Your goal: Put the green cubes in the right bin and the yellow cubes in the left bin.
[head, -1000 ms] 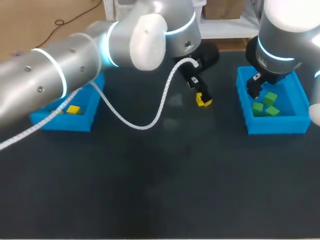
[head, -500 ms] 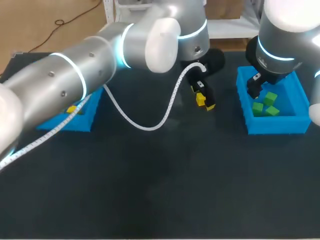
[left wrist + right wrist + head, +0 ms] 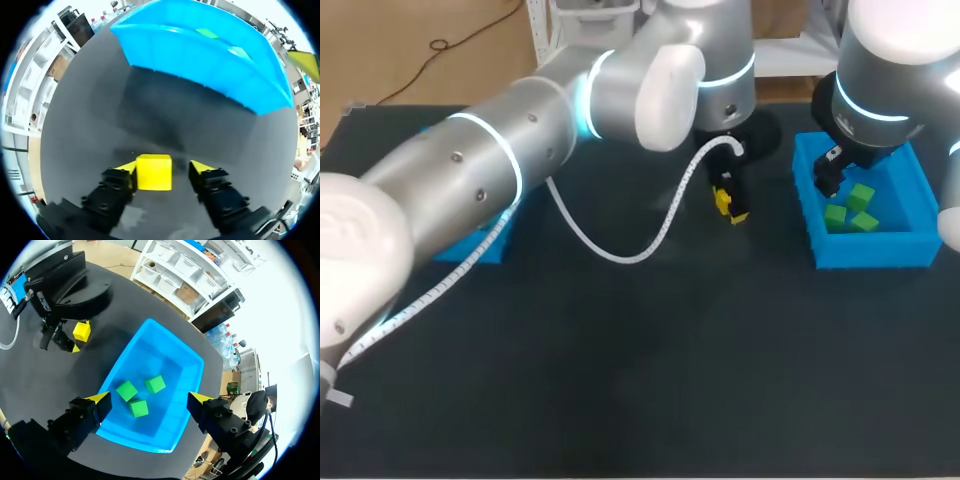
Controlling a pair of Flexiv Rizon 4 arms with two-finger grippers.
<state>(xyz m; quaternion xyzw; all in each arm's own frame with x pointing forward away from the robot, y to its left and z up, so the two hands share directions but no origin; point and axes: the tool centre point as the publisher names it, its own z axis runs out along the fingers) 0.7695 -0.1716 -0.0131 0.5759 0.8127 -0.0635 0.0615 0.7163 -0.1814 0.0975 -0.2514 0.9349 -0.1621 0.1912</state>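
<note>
Robotics lab: a left arm (image 3: 500,160) and a right arm (image 3: 880,90), silver with glowing rings, are hanging over a black tabletop (image 3: 620,380) carrying a blue left bin (image 3: 485,248) and a right bin (image 3: 865,250) holding green cubes (image 3: 850,210).

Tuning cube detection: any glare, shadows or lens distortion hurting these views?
Head view: the left arm's glossy silver shell shows bright highlights. Left wrist view: fisheye curves the blue plastic bin; a dark shadow lies on the black table ahead of the small yellow cube. Right wrist view: green cubes evenly lit.
</note>
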